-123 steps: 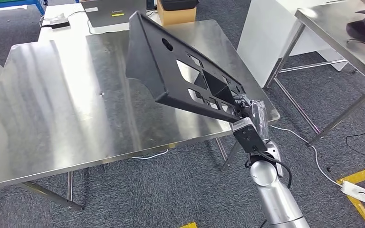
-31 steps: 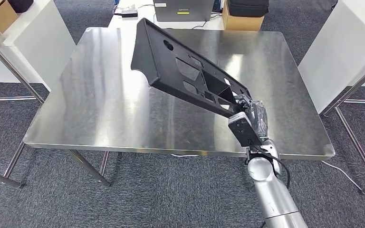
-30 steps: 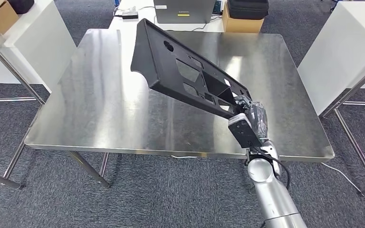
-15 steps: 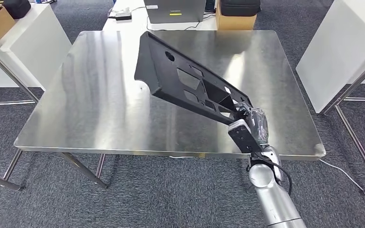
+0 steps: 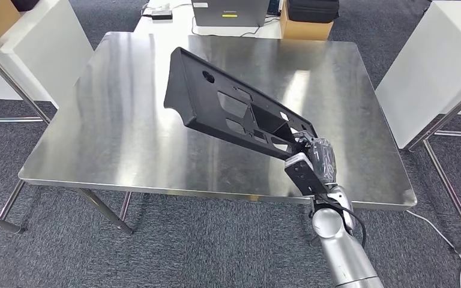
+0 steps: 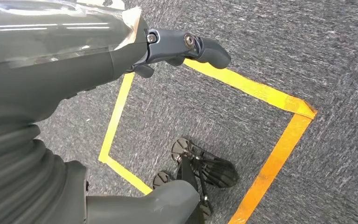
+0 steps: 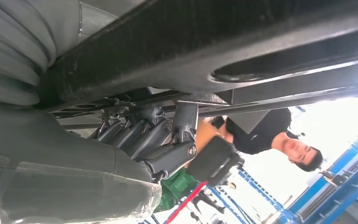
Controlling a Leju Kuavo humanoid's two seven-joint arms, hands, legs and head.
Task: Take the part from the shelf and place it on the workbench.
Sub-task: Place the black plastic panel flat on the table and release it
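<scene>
My right hand (image 5: pixel 316 157) grips near end of long black matte cut-out part (image 5: pixel 228 111), tilted toward 10 o'clock above brushed-steel workbench (image 5: pixel 114 132); my left hand (image 6: pixel 186 46) hangs empty, fingers loosely curled

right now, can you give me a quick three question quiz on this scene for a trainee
1. True or false: the black part already lies flat on the workbench.
2. Which hand holds the part? A) left hand B) right hand C) both hands
3. Fill in: the left hand hangs over grey carpet marked with ______ tape.

Key:
1. False. The right hand holds it by one end, tilted up above the steel top.
2. B
3. yellow
</scene>
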